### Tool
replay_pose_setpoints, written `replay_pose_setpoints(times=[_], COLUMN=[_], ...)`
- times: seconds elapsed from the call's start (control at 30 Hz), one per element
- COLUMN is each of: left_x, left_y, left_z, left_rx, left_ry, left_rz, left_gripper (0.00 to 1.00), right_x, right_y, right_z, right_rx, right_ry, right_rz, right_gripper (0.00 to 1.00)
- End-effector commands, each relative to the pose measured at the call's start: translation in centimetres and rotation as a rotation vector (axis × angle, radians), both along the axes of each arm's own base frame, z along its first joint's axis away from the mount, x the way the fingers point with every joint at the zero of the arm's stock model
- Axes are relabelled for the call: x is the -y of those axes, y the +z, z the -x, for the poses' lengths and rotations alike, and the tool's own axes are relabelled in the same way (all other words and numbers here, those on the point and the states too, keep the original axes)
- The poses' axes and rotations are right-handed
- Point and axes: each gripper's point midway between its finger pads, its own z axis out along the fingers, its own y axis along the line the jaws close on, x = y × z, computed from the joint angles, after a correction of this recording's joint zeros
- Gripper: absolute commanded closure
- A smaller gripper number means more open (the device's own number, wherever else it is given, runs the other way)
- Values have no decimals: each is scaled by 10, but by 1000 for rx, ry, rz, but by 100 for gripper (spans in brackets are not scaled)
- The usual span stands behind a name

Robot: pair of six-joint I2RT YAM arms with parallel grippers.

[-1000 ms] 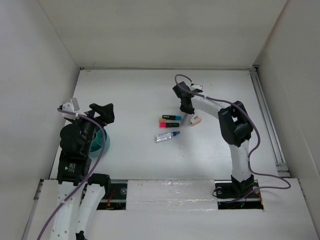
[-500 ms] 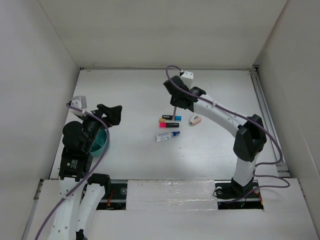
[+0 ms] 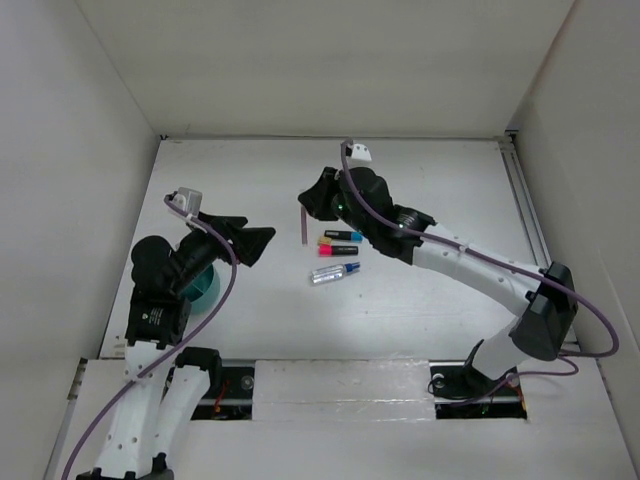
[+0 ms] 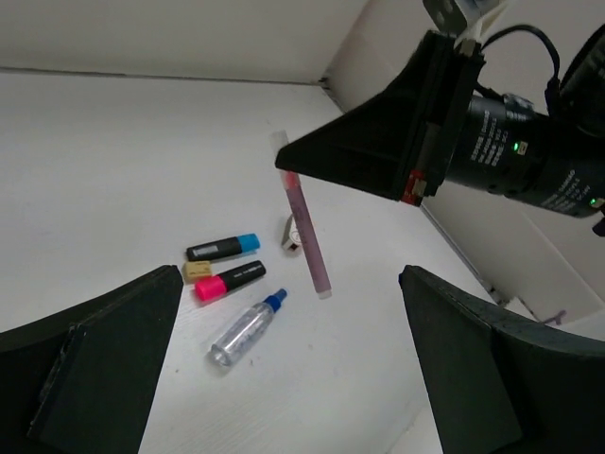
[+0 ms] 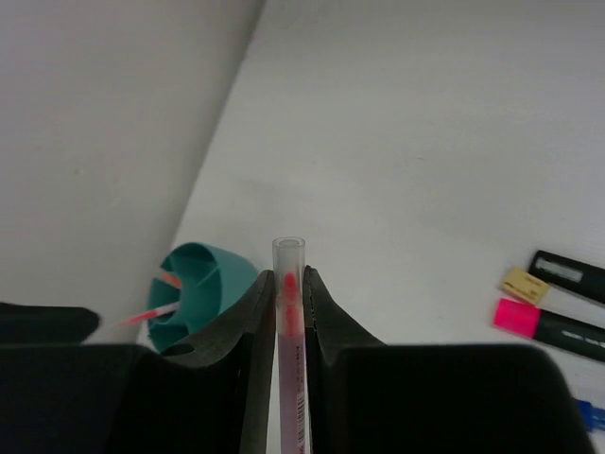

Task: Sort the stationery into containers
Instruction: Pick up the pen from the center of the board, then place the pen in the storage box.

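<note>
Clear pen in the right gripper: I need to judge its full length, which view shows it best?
Left wrist: the clear pen hangs from the right gripper with its whole pinkish barrel seen side-on. Right wrist sees only its open top end between the fingers; top external shows a short thin line.

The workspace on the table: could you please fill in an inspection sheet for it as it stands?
Surface: white table, matte.
Job's things: teal cup beside the left arm, thin sticks inside; blue-ended marker, pink-ended marker and blue-capped bottle lie loose mid-table.
Clutter: small yellow block and small whitish object by the markers.
Grippers: left pincer open, empty; right pincer shut on a clear pink-cored pen.
Cables: purple cable along each arm.
Surroundings: white walls on three sides.
</note>
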Motion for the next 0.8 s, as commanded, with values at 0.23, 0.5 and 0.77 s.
replay_pose_setpoints(times=[0.23,0.5,0.77], left_x=[35,35,25], left_y=[22,23,26], left_z=[38,39,28], left_rx=[141,151,151], left_ry=[-319,-306,-207], left_rz=[18,13,3], left_gripper=[0,8,15], right_x=[-40,-47,-57], right_y=[126,137,134], right_z=[60,96,126], right_rx=[301,378,418], right_ry=[444,646,822], right_rz=[-364,-449,-493], right_gripper=[100,100,100])
